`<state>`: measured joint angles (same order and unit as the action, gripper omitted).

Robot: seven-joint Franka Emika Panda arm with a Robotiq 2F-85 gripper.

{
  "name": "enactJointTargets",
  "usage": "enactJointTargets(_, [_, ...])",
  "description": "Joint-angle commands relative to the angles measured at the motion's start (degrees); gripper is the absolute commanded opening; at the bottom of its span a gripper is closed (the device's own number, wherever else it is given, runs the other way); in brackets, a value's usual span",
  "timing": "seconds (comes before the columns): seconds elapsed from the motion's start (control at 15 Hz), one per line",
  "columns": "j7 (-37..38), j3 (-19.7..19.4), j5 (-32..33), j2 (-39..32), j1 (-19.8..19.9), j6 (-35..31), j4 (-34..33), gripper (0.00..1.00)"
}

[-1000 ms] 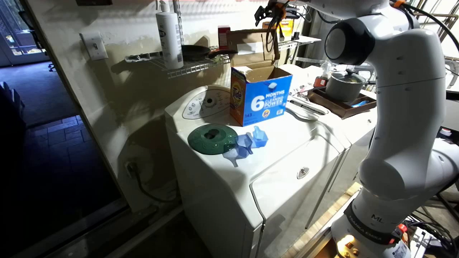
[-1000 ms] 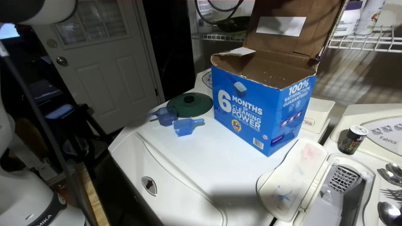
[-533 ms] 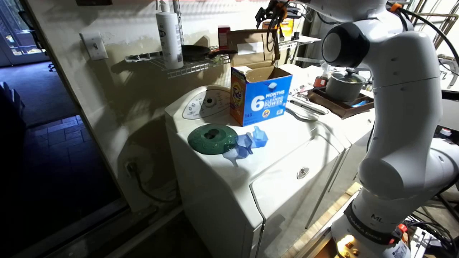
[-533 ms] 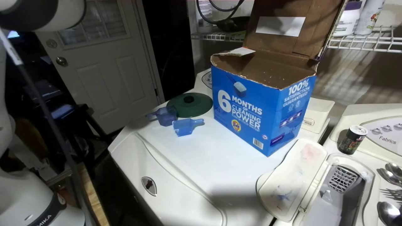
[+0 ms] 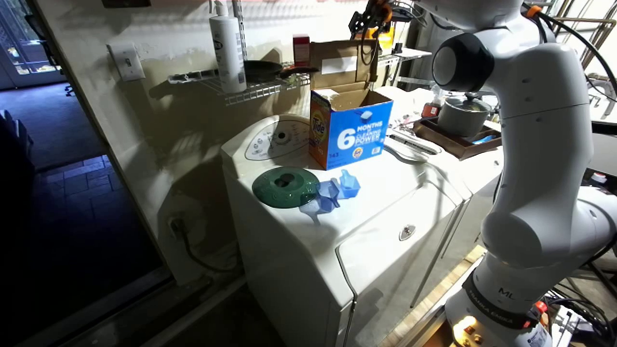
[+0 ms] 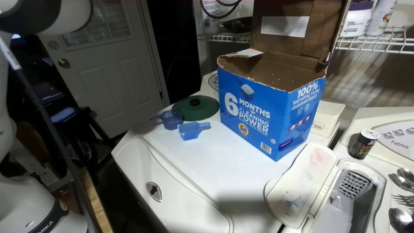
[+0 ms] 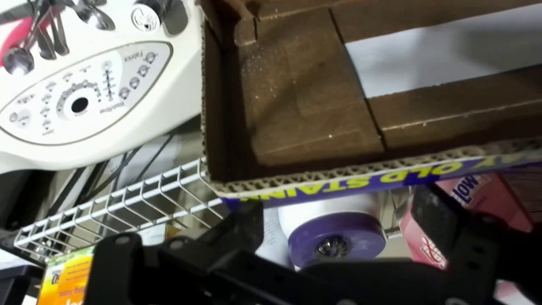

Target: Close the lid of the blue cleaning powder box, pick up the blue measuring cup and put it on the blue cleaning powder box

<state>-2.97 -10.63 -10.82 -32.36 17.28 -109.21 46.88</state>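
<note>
Apparently near the start, with closing, lifting and placing all left to do.
Not yet closed: the brown cardboard lid (image 6: 297,45), standing raised at the rear of the upright blue cardboard cleaning powder box (image 6: 258,110) with a white "6". Fingers spread wide, gripping nothing: the black two-fingered claw (image 7: 338,214), just beyond the lid's purple-printed edge in the wrist view, contact impossible to tell. Probable step in hand: pushing the lid over and down. Not yet picked up: a small translucent blue plastic measuring cup (image 6: 190,131), lying on the white surface (image 6: 207,161) in front of the box, near a darker-looking blue cup (image 6: 171,120) by a dark-green round disc (image 6: 199,110); impossible to single out the intended one.
</note>
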Motion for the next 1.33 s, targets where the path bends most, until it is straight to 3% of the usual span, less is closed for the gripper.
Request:
enactJointTargets(0.0, [3.5, -0.7, 0.4, -2.1, 0.0, 7.5, -2.8, 1.00])
enactJointTargets(0.87, [9.6, -2.3, 0.6, -0.5, -1.5, 31.9, -3.4, 1.00])
enactJointTargets(1.27, [12.6, -2.5, 0.3, -1.5, -3.1, 36.2, -2.7, 1.00])
